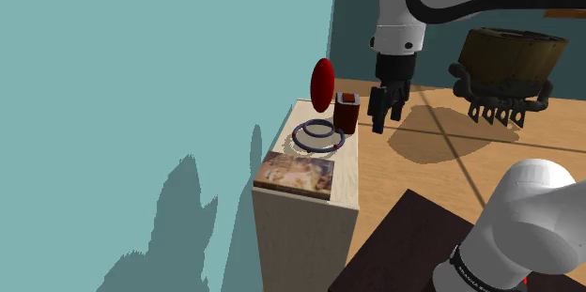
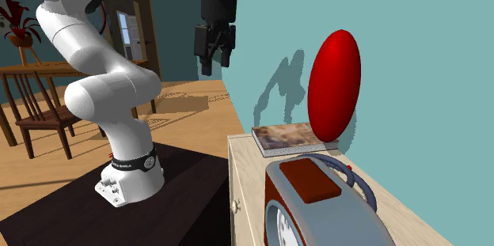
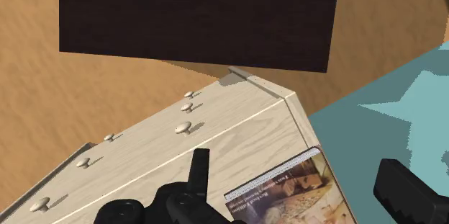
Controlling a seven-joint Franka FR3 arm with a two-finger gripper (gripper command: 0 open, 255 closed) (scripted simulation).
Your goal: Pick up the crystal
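OBJECT: smooth red egg-shaped crystal (image 1: 322,84) (image 2: 334,85) | POSE: upright, long axis vertical | LOCATION: shoulder view, upper centre; second exterior view, right of centre

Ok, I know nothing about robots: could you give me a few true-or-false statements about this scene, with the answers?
1. The gripper holds the crystal. False: it is open and empty, apart from the crystal, which is on the cabinet.
2. A book lies on the cabinet. True.
3. The crystal is blue. False: it is red.
4. The wall behind the cabinet is teal. True.
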